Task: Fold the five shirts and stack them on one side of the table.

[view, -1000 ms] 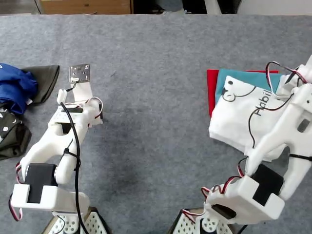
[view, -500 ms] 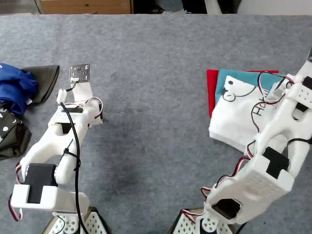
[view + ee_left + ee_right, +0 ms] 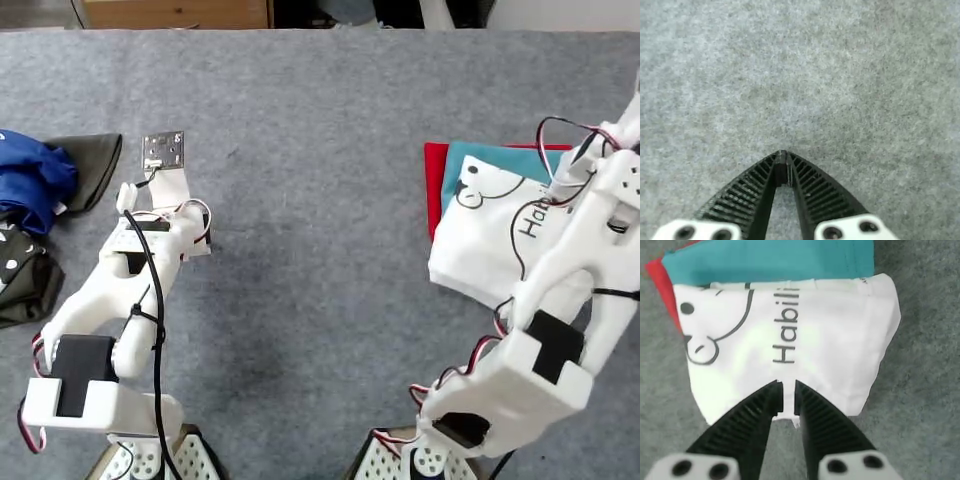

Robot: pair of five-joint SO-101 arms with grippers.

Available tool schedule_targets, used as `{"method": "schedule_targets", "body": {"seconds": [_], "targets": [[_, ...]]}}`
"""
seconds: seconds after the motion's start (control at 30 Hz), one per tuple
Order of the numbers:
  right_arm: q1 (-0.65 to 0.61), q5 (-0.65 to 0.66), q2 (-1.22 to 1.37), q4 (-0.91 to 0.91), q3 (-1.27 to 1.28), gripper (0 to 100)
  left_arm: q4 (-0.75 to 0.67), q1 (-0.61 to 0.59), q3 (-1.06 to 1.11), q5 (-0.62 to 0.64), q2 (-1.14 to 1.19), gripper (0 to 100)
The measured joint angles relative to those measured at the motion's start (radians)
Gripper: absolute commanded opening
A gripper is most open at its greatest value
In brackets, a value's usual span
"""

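- Worktop (image 3: 320, 150): grey felt surface carrying all items. Its middle is bare.
- Right arm (image 3: 560, 330): extends from the near edge over the stack at the right edge.
- Left arm (image 3: 110, 300): stands towards the left edge, just beside the unfolded heap.
- White shirt (image 3: 480, 250): folded, on top of the stack at the right edge and slightly askew on the layers below.
- Teal shirt (image 3: 500, 155): folded beneath the white one, with a strip showing on the far side.
- Red shirt (image 3: 434, 190): bottom layer, with a narrow margin showing towards the worktop's middle.
- Blue shirt (image 3: 35, 180): crumpled at the left edge, not yet folded.
- Dark garment (image 3: 95, 165): lies beside and under the blue one. Whether it is one piece or two cannot be told.
- Right gripper (image 3: 787, 386): jaws narrowly parted above the white shirt's near hem, nothing seen held.
- Left gripper (image 3: 782, 157): jaws closed tip to tip, empty, over bare felt.
- Assessment: three shirts appear stacked. The remaining work lies at the left edge, away from the right jaws, so the left arm is the nearer one. The heap shows no clear long axis.
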Motion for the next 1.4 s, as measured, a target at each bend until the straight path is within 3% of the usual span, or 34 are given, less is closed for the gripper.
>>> {"method": "schedule_targets", "body": {"seconds": [0.1, 0.2, 0.37, 0.43, 0.53, 0.7, 0.87, 1.0, 1.03, 1.4], "targets": [[-0.017, 0.029, -0.049, 0.063, -0.018, 5.0, 0.028, -0.005, -0.005, -0.020, -0.018, 3], [-0.040, 0.087, -0.135, 0.072, 0.009, 5.0, 0.224, -0.071, -0.112, -0.127, -0.083, 3], [-0.121, 0.115, -0.276, 0.074, 0.198, 5.0, 0.632, -0.333, -0.451, -0.226, -0.160, 19], [-0.167, 0.115, -0.316, 0.074, 0.278, 5.0, 0.715, -0.471, -0.583, -0.281, -0.153, 20], [-0.233, 0.117, -0.368, 0.074, 0.368, 5.0, 0.740, -0.657, -0.736, -0.388, -0.081, 20], [-0.334, 0.063, -0.427, 0.031, 0.486, 5.0, 0.652, -0.890, -0.885, -0.470, 0.166, 20], [-0.404, 0.020, -0.428, -0.064, 0.586, 5.0, 0.562, -0.936, -0.999, -0.482, 0.500, 19], [-0.440, -0.005, -0.428, -0.081, 0.597, 5.0, 0.591, -0.964, -1.155, -0.460, 0.652, 2], [-0.443, -0.008, -0.428, -0.081, 0.597, 5.0, 0.606, -0.967, -1.189, -0.453, 0.666, 3], [-0.443, -0.008, -0.428, -0.081, 0.600, 5.0, 1.002, -0.976, -1.778, -0.347, 0.684, 3]]}}
